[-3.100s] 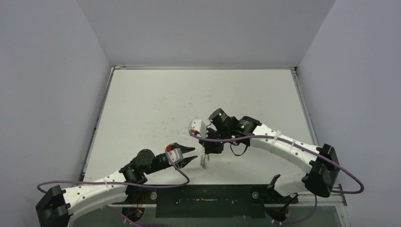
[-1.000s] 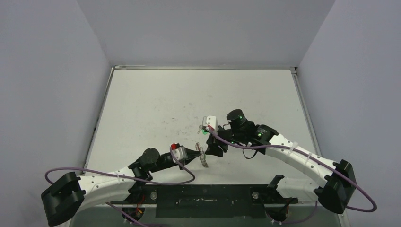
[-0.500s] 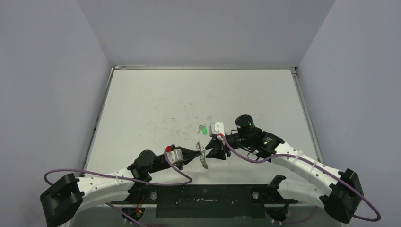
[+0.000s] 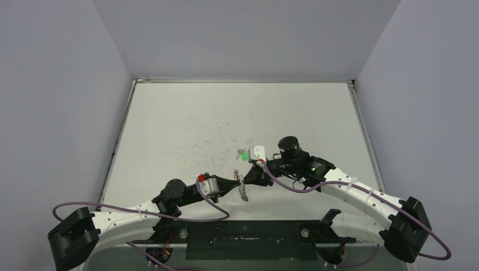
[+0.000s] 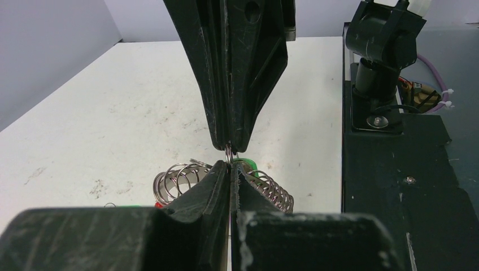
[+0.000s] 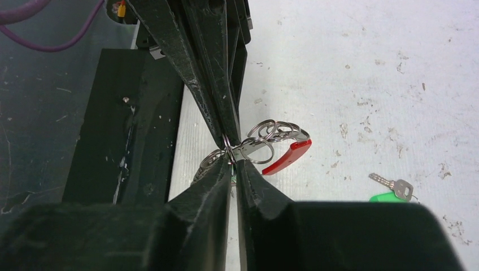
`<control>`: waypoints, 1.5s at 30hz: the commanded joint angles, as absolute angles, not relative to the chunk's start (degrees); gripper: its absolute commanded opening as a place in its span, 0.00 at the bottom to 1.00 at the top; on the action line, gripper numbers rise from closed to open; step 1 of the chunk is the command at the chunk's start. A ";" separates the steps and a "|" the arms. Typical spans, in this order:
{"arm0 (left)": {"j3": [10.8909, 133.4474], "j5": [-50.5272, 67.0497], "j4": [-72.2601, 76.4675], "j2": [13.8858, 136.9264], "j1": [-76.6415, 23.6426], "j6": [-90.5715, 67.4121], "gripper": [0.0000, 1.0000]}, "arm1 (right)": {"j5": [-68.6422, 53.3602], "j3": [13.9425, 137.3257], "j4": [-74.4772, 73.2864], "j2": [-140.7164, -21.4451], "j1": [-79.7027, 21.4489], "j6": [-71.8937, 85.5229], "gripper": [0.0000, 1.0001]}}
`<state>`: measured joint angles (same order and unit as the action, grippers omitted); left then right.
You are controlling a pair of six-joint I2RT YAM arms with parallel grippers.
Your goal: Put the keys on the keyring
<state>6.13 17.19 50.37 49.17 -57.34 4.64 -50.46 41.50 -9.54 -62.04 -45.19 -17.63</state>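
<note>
The keyring, a loop of silvery wire rings with a red segment, hangs between my two grippers well above the table. My left gripper is shut on one of its rings, with the pinch in the left wrist view. My right gripper meets it tip to tip and is pinched on the same ring. The ring's coils spread to both sides. The keys, small silver keys on a green tag, lie loose on the table just beyond the grippers.
A black mounting plate runs along the near table edge close under the grippers. The right arm's base stands just past its right end. The white table has scuff marks and grey walls on three sides.
My right gripper has risen a little and turned, and has opened and closed again onto the keyring. My left gripper has come in and shut on the keyring.
</note>
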 commanded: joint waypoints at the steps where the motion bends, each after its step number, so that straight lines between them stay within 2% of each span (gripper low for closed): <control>1: 6.25 17.86 54.44 48.61 -57.67 4.02 0.00 | -51.34 41.84 -8.98 -62.64 -45.35 -19.86 0.07; 4: 6.24 17.60 54.16 48.30 -57.68 4.13 0.00 | -49.73 42.63 -11.67 -62.91 -45.35 -20.70 0.00; 15: 6.42 17.57 53.92 48.12 -57.66 4.31 0.00 | -46.49 43.04 -13.71 -63.61 -46.70 -20.66 0.00; 28: 6.60 17.92 53.80 48.16 -57.73 3.96 0.00 | -45.37 44.21 -12.51 -60.03 -48.18 -20.12 0.29; 32: 6.59 17.93 53.77 48.25 -57.66 4.09 0.00 | -45.29 44.62 -11.86 -60.03 -49.28 -20.17 0.30; 41: 6.69 18.13 53.79 48.13 -57.66 3.89 0.00 | -44.63 45.21 -9.53 -63.10 -51.49 -19.90 0.29; 43: 6.61 18.20 53.70 47.93 -57.66 3.87 0.00 | -44.64 45.45 -10.08 -63.50 -51.52 -20.31 0.26; 45: 6.45 18.03 53.61 47.67 -57.66 3.89 0.00 | -44.53 45.53 -10.63 -63.55 -51.53 -20.79 0.18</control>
<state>5.93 17.63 49.76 48.86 -57.41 4.64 -44.27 43.07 -12.69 -63.20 -51.07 -19.99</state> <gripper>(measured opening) 0.008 0.240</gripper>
